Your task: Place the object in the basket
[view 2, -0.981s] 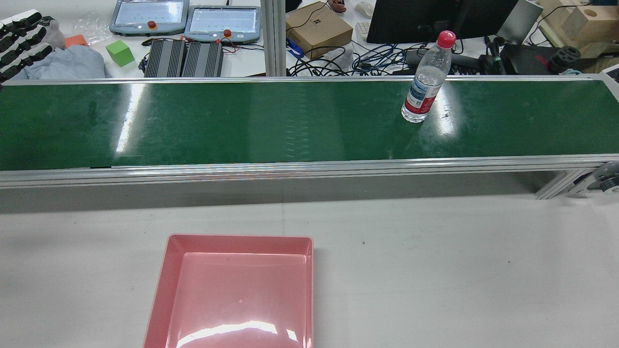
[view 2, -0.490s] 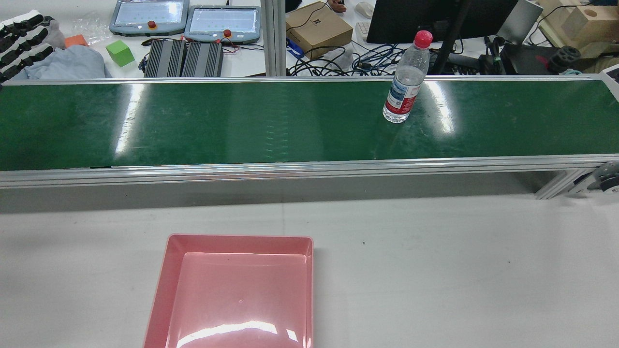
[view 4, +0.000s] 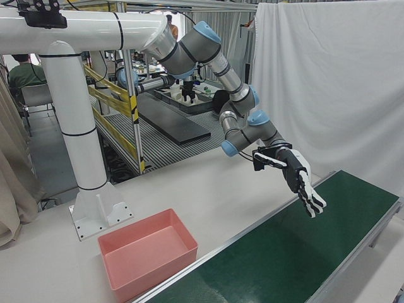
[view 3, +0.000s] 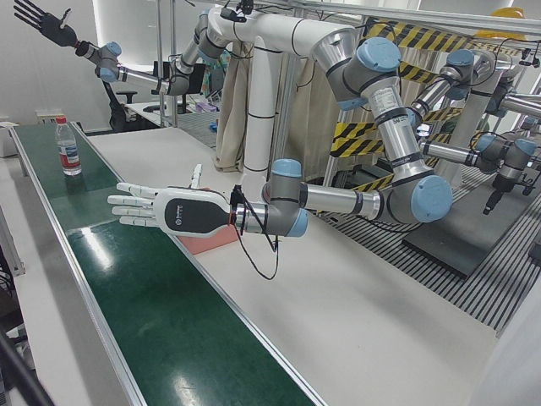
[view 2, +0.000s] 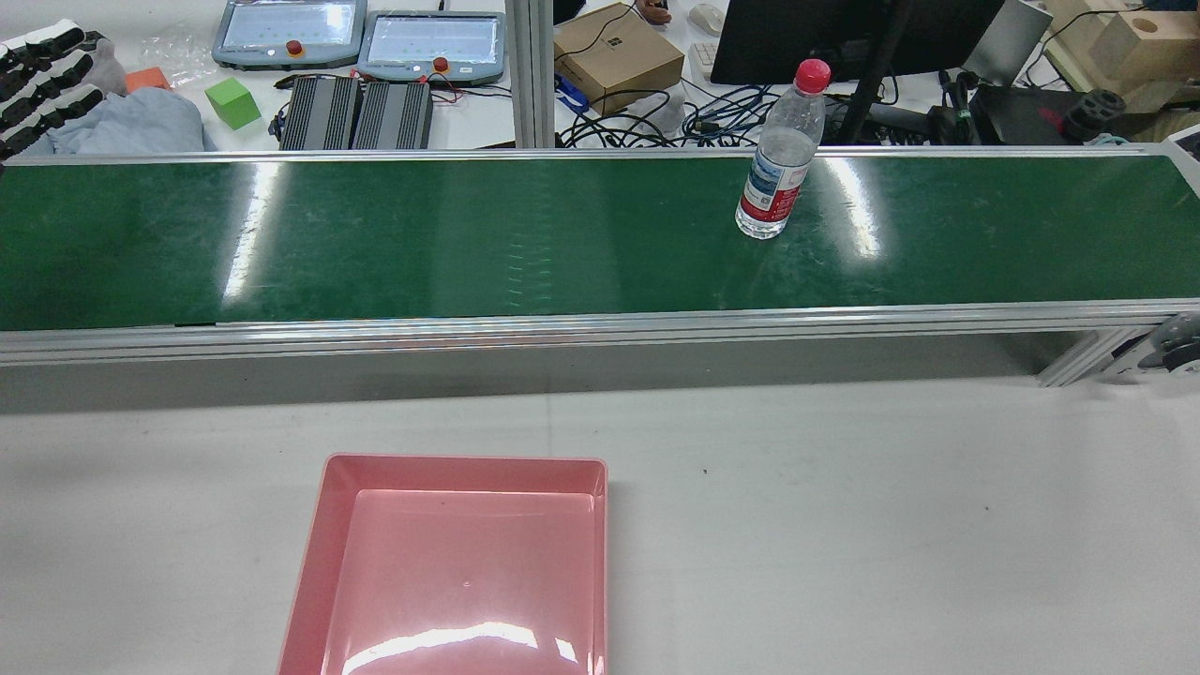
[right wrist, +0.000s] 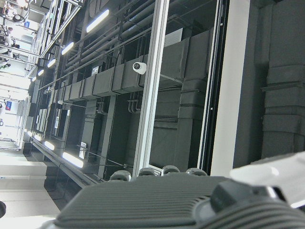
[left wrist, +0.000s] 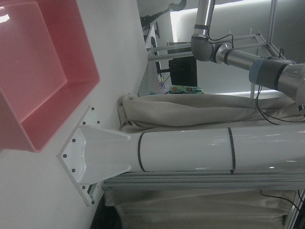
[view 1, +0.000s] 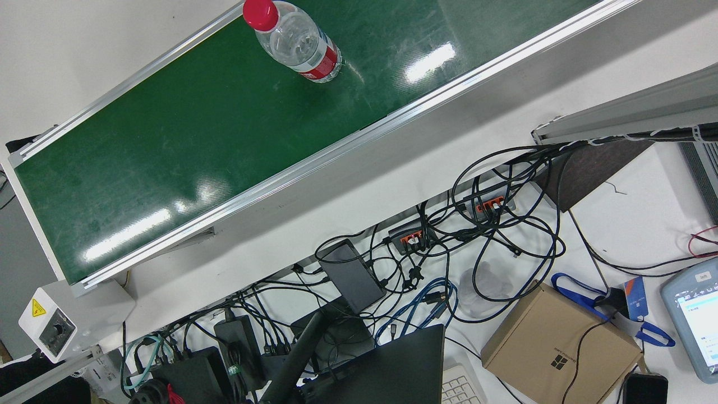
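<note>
A clear water bottle [view 2: 778, 159] with a red cap and red label stands upright on the green conveyor belt [view 2: 469, 234], right of its middle; it also shows in the front view as bottle [view 1: 300, 42] and far off as bottle [view 3: 68, 148]. The pink basket [view 2: 464, 461] sits empty on the white table, nearer than the belt. My left hand [view 3: 165, 209] hovers flat over the belt's left part, open with fingers spread, far from the bottle; it shows as hand [view 2: 42, 80] and hand [view 4: 300, 177]. My right hand [view 3: 42, 21] is raised high, open, holding nothing.
Beyond the belt lie two teach pendants [view 2: 361, 37], a green cube [view 2: 232, 101], a cardboard box [view 2: 619, 56], a monitor and tangled cables [view 1: 449, 252]. The belt's aluminium frame [view 2: 562, 328] runs between belt and table. The arms' white pedestal [view 4: 82, 158] stands behind the basket.
The bottle has travelled leftward along the belt in the rear view, staying upright. The left hand's fingers at the view's edge have not moved.
</note>
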Robot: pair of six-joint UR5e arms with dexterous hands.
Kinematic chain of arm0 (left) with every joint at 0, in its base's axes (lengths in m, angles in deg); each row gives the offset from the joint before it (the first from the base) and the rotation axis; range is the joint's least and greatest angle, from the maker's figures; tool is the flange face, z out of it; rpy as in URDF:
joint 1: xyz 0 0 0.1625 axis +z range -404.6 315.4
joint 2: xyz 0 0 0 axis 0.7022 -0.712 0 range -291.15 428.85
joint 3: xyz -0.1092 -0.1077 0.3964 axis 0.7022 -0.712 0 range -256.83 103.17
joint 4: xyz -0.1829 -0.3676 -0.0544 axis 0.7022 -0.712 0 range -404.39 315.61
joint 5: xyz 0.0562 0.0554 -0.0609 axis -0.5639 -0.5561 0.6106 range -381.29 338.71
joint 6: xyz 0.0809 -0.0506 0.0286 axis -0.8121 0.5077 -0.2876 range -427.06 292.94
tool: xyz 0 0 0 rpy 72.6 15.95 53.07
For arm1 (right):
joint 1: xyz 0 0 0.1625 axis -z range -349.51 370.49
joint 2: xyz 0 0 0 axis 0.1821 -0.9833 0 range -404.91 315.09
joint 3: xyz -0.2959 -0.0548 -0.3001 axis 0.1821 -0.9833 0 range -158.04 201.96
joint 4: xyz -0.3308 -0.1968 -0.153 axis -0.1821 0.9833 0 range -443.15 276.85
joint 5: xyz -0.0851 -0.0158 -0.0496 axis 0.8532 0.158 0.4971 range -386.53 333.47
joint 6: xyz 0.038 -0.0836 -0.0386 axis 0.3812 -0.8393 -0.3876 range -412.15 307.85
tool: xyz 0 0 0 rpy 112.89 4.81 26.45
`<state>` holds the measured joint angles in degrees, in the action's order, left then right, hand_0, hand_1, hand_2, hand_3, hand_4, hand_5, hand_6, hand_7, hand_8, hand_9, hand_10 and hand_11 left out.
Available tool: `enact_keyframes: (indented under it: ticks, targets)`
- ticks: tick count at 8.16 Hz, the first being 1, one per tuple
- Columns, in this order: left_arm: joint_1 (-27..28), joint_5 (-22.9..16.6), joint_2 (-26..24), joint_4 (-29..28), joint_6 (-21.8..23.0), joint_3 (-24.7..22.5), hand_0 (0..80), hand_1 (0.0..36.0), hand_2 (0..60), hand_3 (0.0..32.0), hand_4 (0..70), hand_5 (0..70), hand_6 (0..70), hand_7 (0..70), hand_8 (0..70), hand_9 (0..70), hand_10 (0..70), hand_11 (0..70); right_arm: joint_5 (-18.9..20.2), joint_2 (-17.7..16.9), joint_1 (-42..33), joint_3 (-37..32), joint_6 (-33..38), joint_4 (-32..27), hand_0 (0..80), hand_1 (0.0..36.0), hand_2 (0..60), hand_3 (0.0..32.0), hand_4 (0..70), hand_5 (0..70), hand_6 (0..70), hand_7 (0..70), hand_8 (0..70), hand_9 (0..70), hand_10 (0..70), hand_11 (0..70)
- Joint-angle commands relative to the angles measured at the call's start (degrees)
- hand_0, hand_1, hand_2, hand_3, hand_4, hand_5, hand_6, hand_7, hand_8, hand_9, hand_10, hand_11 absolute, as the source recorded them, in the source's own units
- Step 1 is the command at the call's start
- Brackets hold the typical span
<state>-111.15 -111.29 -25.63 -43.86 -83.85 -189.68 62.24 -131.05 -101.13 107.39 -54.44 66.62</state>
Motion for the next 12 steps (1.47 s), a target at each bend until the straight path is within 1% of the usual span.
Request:
enact_keyframes:
  ticks: [1,3,12]
  targets:
    - [0.01,0.00,0.00,0.00,0.00,0.00,42.3,0.0,0.0,0.0,11.7,7.8,0.1,0.0,3.2,2.5,4.7,6.9,0.00,0.00,0.00,0.00,0.00,0.00,0.0,0.0,0.0,0.0,0.0,0.0,0.0,0.0,0.0,0.0,0.0,0.0]
    - [-0.07,0.00,0.00,0.00,0.00,0.00,41.4,0.0,0.0,0.0,9.7,7.4,0.0,0.0,1.8,1.4,3.9,5.8,0.00,0.00,0.00,0.00,0.00,0.00,0.0,0.0,0.0,0.0,0.0,0.0,0.0,0.0,0.0,0.0,0.0,0.0]
    - [0.10,0.00,0.00,0.09,0.09,0.26,41.7,0.0,0.0,0.0,9.7,7.8,0.0,0.0,2.1,1.8,4.2,6.2,0.00,0.00,0.00,0.00,0.00,0.00,0.0,0.0,0.0,0.0,0.0,0.0,0.0,0.0,0.0,0.0,0.0,0.0]
